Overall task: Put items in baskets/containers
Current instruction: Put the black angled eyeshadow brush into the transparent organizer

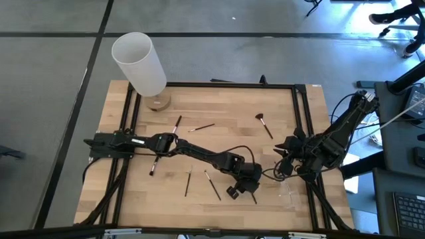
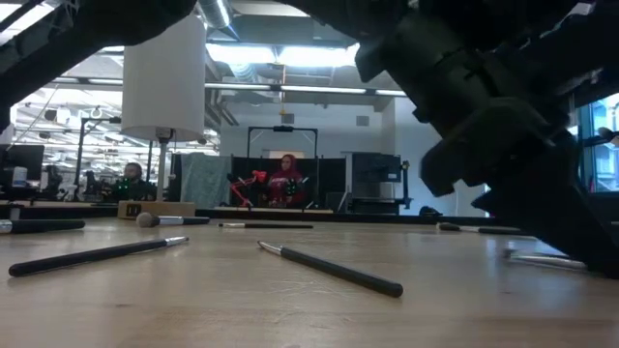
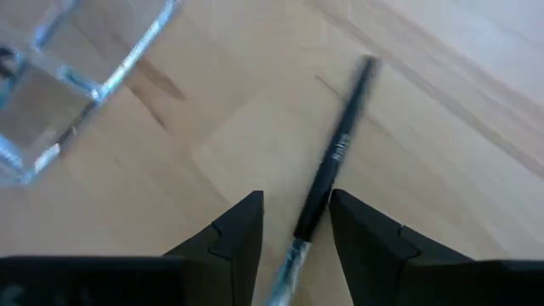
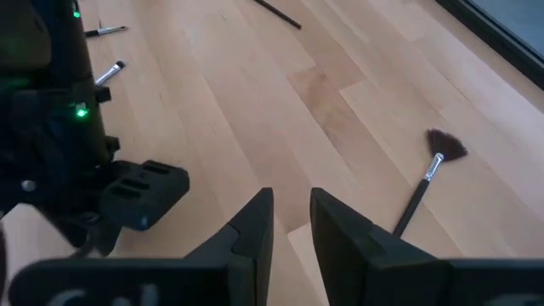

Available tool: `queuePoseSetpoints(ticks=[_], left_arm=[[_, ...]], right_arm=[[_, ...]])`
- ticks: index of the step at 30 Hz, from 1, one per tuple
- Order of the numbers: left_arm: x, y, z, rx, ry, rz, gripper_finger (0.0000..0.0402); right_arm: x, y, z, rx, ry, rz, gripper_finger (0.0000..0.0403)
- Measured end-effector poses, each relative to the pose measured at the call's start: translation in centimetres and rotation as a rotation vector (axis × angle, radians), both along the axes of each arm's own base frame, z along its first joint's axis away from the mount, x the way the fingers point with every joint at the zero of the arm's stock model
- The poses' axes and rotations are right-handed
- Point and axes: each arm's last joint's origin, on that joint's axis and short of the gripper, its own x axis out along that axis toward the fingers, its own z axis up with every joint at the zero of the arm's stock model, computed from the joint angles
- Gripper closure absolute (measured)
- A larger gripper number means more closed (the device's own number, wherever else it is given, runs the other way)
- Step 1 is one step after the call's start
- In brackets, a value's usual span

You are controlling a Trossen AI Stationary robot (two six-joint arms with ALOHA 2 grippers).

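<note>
High view: left arm stretches from the table's left edge across to the near-right area, elbow bent, left gripper (image 1: 242, 190) low over the wood. Right arm is folded at the right edge, right gripper (image 1: 284, 161) pointing inward. Thin dark brushes are scattered on the table (image 1: 199, 106): fan brush (image 1: 263, 123) right of centre, two slim ones (image 1: 212, 184) just left of the left gripper. Clear container (image 1: 289, 192) sits near the right edge, only faint glints. White cylinder (image 1: 139, 63) on a round wooden base at the far-left corner

Low view: dark arm bulk fills the upper right. Slim black brush (image 2: 334, 269) with metal ferrule lies flat mid-table, another (image 2: 97, 254) to its left. People sit in the room behind

Left wrist view: fingers (image 3: 234, 242) apart, straddling a black-handled brush (image 3: 331, 166) with silver ferrule; contact probably not made, blurry. Container's clear edge (image 3: 81, 76) nearby, apart from the brush

Right wrist view: fingers (image 4: 255, 229) slightly apart, nothing between them, hovering over bare wood. The flared dark head of the fan brush lies beside
</note>
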Motion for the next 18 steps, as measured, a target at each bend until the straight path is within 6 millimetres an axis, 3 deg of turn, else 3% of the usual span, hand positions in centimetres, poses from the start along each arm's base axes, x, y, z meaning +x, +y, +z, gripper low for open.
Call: queuePoseSetpoints(ticks=[4,11,18], left_arm=[[-0.3,0.0,0.0,0.056,0.022,0.043,0.0292],[-0.6,0.3,-0.4,0.004,0.101,0.102,0.0382],[-1.3,-0.3,-0.2,0.083,0.143,0.192,0.0372]], right_arm=[[0.0,0.0,0.0,0.0,0.001,0.0,0.0322],[0.0,0.0,0.0,0.002,0.0,0.0,0.0322],[0.0,0.0,0.0,0.003,0.0,-0.002,0.0322]])
